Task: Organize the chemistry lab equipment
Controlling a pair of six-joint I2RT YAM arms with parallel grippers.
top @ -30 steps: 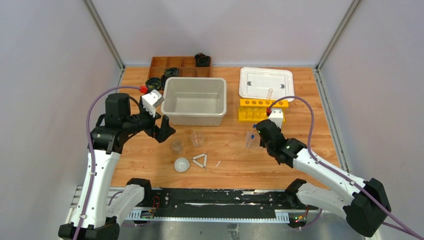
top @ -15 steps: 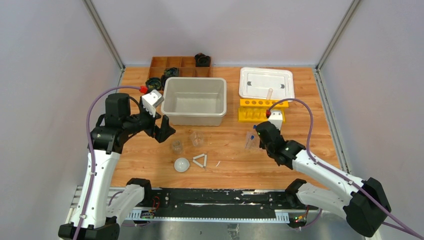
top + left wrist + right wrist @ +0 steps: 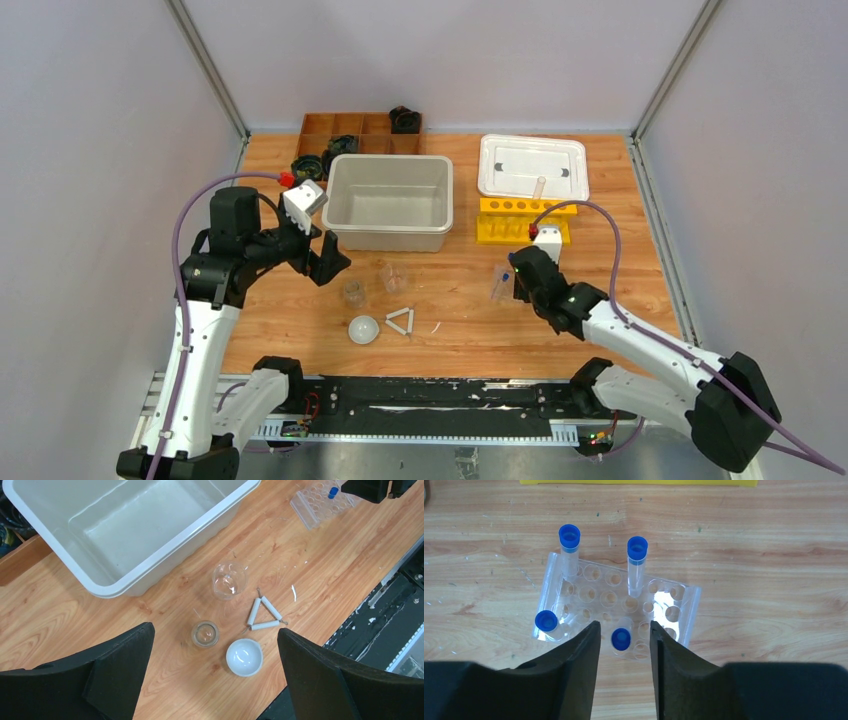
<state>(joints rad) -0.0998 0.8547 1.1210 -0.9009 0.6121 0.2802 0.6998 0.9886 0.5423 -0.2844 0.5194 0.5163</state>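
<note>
In the right wrist view, a clear plastic rack (image 3: 674, 605) holds several blue-capped tubes, among them one at the back left (image 3: 569, 550) and one at the back middle (image 3: 636, 562). My right gripper (image 3: 624, 623) stands open around the front tube (image 3: 621, 639), with a gap on each side of its cap. My left gripper (image 3: 214, 633) hangs wide open above a small beaker (image 3: 205, 633), a larger beaker (image 3: 229, 580), the white dome (image 3: 244, 656) and the white triangle (image 3: 264, 615). The yellow rack (image 3: 512, 222) stands behind the clear rack (image 3: 500, 283).
A large white bin (image 3: 389, 200) sits mid-table, just behind the beakers. A white lidded tray (image 3: 532, 166) lies at the back right. The brown wooden divided tray (image 3: 355, 125) with black coiled objects is at the back left.
My right gripper's jaws have parted from shut to open around the front tube, which stands in the clear rack. The left arm has not moved.
</note>
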